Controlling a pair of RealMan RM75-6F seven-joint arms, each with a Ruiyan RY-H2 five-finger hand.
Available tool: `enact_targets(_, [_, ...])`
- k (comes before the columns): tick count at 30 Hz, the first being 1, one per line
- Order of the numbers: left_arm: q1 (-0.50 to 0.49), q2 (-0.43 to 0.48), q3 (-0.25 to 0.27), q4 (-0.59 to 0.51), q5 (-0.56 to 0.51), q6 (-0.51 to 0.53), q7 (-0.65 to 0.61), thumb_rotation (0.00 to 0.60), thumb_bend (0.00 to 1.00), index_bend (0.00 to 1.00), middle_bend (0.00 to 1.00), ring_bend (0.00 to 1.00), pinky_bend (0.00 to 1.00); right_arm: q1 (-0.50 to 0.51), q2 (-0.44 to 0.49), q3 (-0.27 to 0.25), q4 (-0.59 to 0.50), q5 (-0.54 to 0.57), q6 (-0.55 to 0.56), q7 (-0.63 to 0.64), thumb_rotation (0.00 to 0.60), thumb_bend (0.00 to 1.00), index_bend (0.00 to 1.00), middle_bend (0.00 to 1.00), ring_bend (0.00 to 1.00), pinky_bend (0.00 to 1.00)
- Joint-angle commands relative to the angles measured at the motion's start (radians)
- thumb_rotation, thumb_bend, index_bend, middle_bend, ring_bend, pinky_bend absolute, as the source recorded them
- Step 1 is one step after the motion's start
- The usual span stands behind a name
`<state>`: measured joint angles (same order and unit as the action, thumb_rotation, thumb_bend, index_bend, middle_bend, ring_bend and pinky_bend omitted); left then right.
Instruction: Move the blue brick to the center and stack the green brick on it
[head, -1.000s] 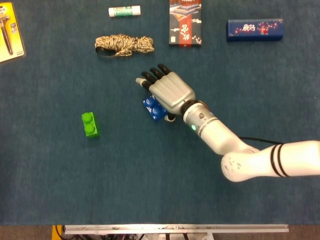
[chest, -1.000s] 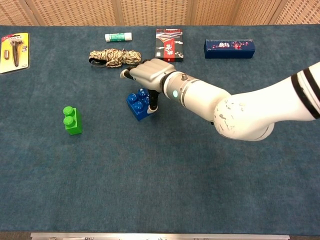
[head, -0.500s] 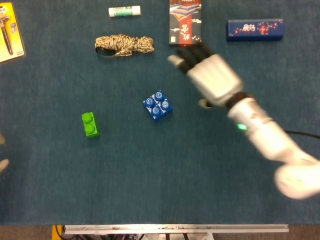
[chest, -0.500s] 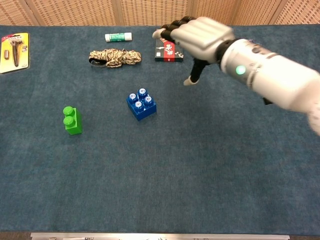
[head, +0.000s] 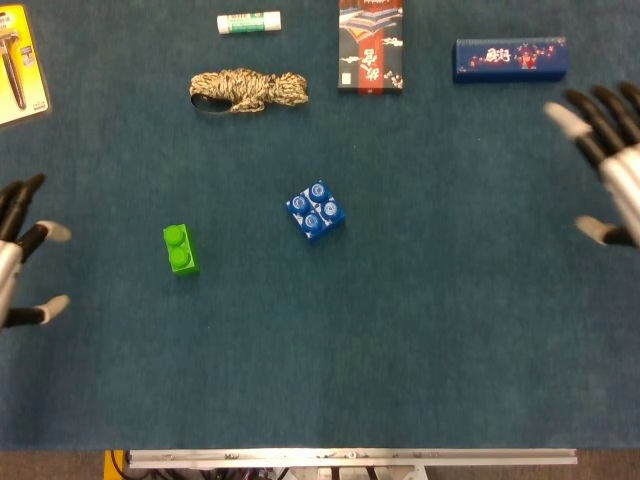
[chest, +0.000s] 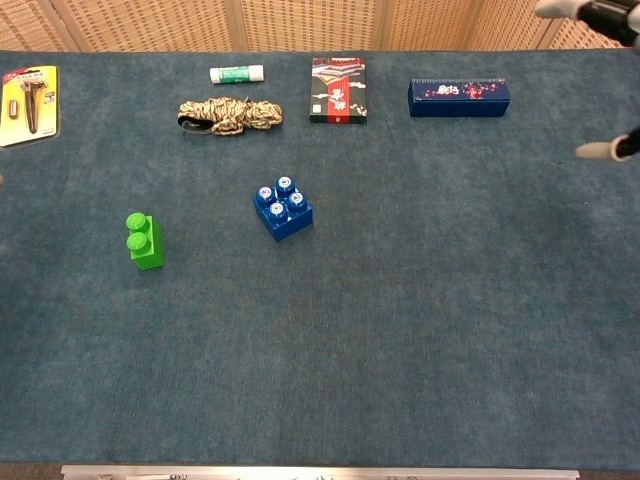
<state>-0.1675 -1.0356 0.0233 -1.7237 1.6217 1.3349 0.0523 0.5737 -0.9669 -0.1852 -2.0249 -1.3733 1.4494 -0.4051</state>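
The blue brick (head: 315, 211) (chest: 282, 208) sits studs-up near the middle of the blue cloth, turned at an angle, with nothing touching it. The green brick (head: 180, 249) (chest: 144, 240) stands alone to its left. My right hand (head: 605, 165) (chest: 606, 60) is at the far right edge, fingers spread and empty, well away from both bricks. My left hand (head: 18, 262) shows at the far left edge of the head view, fingers apart and empty, left of the green brick; the chest view does not show it.
Along the back lie a coiled rope (head: 248, 89), a glue stick (head: 249, 22), a red and black box (head: 371, 45) and a dark blue box (head: 510, 58). A yellow blister pack (head: 18, 66) sits at the back left corner.
My right hand lifted from beside the blue brick and swept away to the far right edge. My left hand has come into view at the left edge. Neither brick moved.
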Motion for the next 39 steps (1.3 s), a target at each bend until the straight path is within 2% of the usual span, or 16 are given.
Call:
enact_targets(1, [-0.023,-0.007,-0.008,-0.018,0.001,-0.024,0.006,0.6,0.09,0.29,0.0,0.0,0.14,-0.09,0.019,-0.038,0.06,-0.073,0.063,0.064,0.6,0.0,0.06,0.09,0.0,0.0])
enact_targets(3, [-0.04,-0.015,-0.017,-0.031,-0.012,-0.047,0.015,0.6,0.13,0.27,0.0,0.0,0.13,-0.13,0.018,-0.043,0.089,-0.099,0.085,0.101,0.6,0.0,0.07,0.09,0.0,0.0])
enact_targets(11, [-0.102,-0.065,-0.048,-0.065,-0.1,-0.141,0.068,0.6,0.13,0.19,0.0,0.0,0.1,-0.265,0.001,-0.036,0.2,-0.162,0.166,0.252,0.6,0.0,0.08,0.09,0.0,0.0])
enact_targets(20, [-0.153,-0.13,-0.045,-0.064,-0.153,-0.225,0.12,0.6,0.13,0.17,0.0,0.0,0.09,-0.368,-0.025,-0.006,0.314,-0.178,0.204,0.412,0.6,0.0,0.1,0.09,0.0,0.0])
enact_targets(28, [-0.189,-0.194,-0.04,-0.038,-0.212,-0.284,0.168,0.6,0.13,0.17,0.0,0.0,0.08,-0.427,-0.037,0.028,0.373,-0.186,0.222,0.506,0.6,0.0,0.11,0.09,0.0,0.0])
enact_targets(39, [-0.225,-0.267,-0.059,0.028,-0.319,-0.321,0.22,0.6,0.13,0.16,0.0,0.0,0.08,-0.463,-0.048,0.073,0.427,-0.182,0.188,0.589,0.6,0.0,0.12,0.09,0.0,0.0])
